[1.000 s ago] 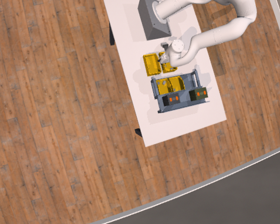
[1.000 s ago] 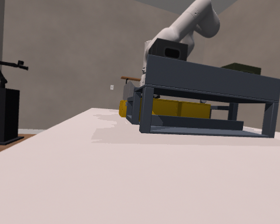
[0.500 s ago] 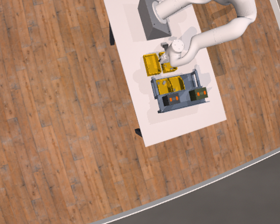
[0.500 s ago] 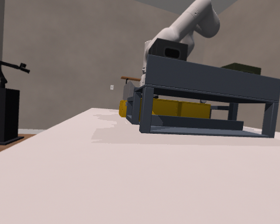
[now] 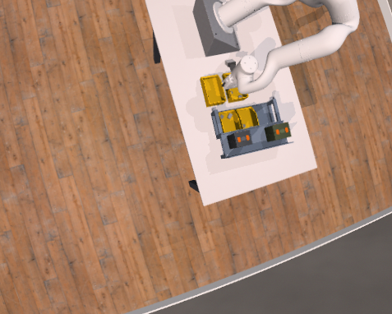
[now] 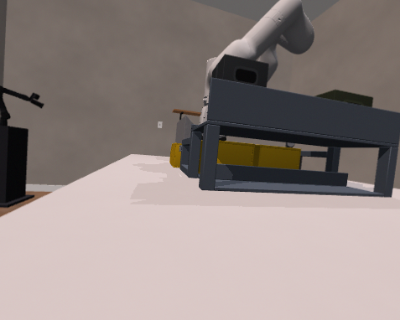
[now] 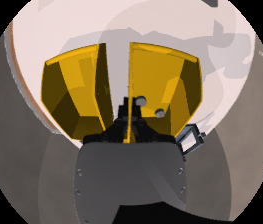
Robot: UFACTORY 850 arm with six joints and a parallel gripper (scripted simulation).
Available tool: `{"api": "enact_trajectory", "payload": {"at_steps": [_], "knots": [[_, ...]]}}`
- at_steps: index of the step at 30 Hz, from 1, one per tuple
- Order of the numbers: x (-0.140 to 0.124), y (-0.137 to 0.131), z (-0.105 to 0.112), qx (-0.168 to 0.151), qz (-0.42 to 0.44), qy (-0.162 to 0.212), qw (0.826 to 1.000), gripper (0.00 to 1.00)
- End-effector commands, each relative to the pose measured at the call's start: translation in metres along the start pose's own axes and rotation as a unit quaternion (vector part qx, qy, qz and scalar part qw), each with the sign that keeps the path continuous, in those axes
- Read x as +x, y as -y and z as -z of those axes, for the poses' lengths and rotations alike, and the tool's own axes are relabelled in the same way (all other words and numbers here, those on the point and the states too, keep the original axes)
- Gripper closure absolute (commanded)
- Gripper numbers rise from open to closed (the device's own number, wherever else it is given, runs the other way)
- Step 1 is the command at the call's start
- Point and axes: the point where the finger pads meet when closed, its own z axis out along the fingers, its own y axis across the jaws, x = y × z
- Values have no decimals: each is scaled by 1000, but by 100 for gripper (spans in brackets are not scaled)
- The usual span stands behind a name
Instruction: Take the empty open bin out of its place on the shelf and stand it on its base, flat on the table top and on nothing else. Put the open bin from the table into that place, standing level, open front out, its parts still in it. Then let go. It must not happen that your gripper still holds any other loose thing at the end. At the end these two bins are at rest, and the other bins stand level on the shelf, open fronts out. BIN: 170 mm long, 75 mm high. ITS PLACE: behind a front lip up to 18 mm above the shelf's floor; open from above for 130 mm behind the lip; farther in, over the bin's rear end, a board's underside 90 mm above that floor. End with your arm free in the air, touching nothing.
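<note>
The parts bin (image 5: 236, 95) is largely hidden under the wrist in the top view; small grey parts are seen inside it in the wrist view. It stands on the bench (image 5: 250, 173), just beside the empty bin (image 5: 212, 90), before the shelf (image 5: 250, 147). The gripper (image 7: 132, 121) is clenched on the parts bin's side wall.
</note>
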Motion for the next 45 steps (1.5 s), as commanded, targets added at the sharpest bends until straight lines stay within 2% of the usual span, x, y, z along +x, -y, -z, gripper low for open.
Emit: {"api": "enact_trajectory", "payload": {"at_steps": [1, 8, 18, 37, 41, 45], "knots": [[-1, 0, 1, 0, 0, 1, 1000, 100], [-1, 0, 3, 0, 0, 1, 1000, 100], [-1, 0, 26, 0, 0, 1, 1000, 100], [0, -3, 27, 0, 0, 1, 1000, 100], [1, -21, 26, 0, 0, 1, 1000, 100], [3, -53, 25, 0, 0, 1, 1000, 100]]}}
